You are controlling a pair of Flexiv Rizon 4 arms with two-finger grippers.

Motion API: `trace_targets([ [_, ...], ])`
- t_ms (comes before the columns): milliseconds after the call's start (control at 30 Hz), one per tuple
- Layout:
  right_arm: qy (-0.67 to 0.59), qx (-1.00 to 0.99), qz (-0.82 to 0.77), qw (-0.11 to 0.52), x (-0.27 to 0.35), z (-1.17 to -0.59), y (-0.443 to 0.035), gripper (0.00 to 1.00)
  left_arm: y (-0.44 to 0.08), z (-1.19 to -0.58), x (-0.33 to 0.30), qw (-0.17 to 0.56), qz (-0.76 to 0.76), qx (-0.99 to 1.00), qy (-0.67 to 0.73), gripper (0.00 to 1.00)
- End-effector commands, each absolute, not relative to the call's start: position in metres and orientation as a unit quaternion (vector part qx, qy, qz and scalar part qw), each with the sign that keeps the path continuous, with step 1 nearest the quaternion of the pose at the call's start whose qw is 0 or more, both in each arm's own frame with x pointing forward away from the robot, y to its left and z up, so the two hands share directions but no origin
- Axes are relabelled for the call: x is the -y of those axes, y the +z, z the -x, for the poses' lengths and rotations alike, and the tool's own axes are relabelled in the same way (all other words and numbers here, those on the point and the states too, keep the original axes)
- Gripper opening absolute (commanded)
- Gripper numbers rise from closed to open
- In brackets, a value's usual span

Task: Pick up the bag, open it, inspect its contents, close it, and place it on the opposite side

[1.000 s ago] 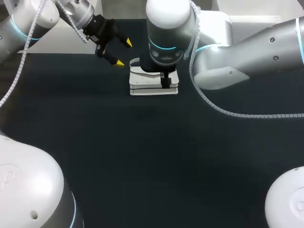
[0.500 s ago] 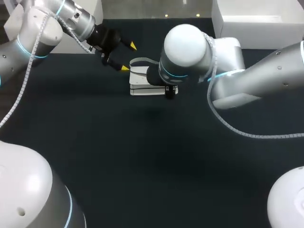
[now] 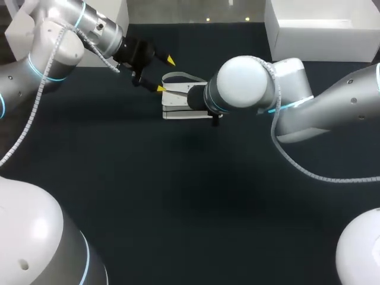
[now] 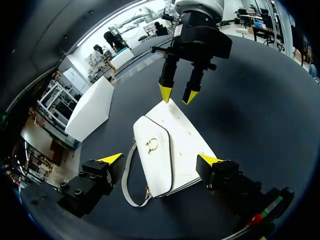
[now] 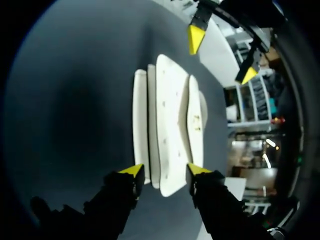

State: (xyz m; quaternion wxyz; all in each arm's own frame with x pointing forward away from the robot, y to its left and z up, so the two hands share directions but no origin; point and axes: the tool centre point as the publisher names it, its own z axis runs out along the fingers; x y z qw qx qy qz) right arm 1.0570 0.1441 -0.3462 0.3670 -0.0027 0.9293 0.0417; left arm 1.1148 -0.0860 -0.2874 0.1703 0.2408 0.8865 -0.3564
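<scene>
A white handbag point(image 3: 181, 102) lies flat on the dark table at the back middle, flap up, its strap looped toward the back. In the left wrist view the bag point(image 4: 167, 150) lies under and between the wide-apart tips of my left gripper point(image 4: 160, 160), which is open and hovers over the bag's left end point(image 3: 165, 74). My right gripper point(image 5: 165, 171) points down at the bag's point(image 5: 170, 125) right end, fingers half drawn in on either side of that end; I cannot make out contact. In the head view my right wrist point(image 3: 240, 83) hides that gripper.
A white box point(image 3: 320, 29) stands at the back right of the table. My two grippers are close together over the bag, the right one point(image 4: 177, 95) just ahead of the left. Bare dark tabletop point(image 3: 190, 196) stretches in front.
My right wrist has swung out to the right above the bag and its fingers have drawn closer together. My left gripper has come down toward the bag's left end, still wide.
</scene>
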Motion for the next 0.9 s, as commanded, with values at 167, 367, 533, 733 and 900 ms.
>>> trace_targets([
  [167, 0.049, -0.925, 0.001, 0.378, -0.145, -1.068, -0.356, 0.36, -0.291, -1.121, 0.086, 0.161, -0.241, -0.888, -0.356, 1.0],
  [367, 0.049, -0.924, 0.006, 0.38, -0.146, -1.073, -0.359, 0.3, -0.291, -1.122, 0.086, 0.158, -0.24, -0.889, -0.357, 1.0],
  [533, 0.052, -0.924, 0.01, 0.379, -0.146, -1.076, -0.363, 0.29, -0.294, -1.123, 0.086, 0.152, -0.24, -0.89, -0.355, 1.0],
  [733, 0.054, -0.924, 0.012, 0.379, -0.146, -1.078, -0.365, 0.14, -0.296, -1.124, 0.086, 0.148, -0.24, -0.891, -0.357, 1.0],
  [900, 0.056, -0.924, 0.013, 0.379, -0.145, -1.079, -0.368, 0.07, -0.296, -1.124, 0.087, 0.146, -0.241, -0.89, -0.359, 1.0],
])
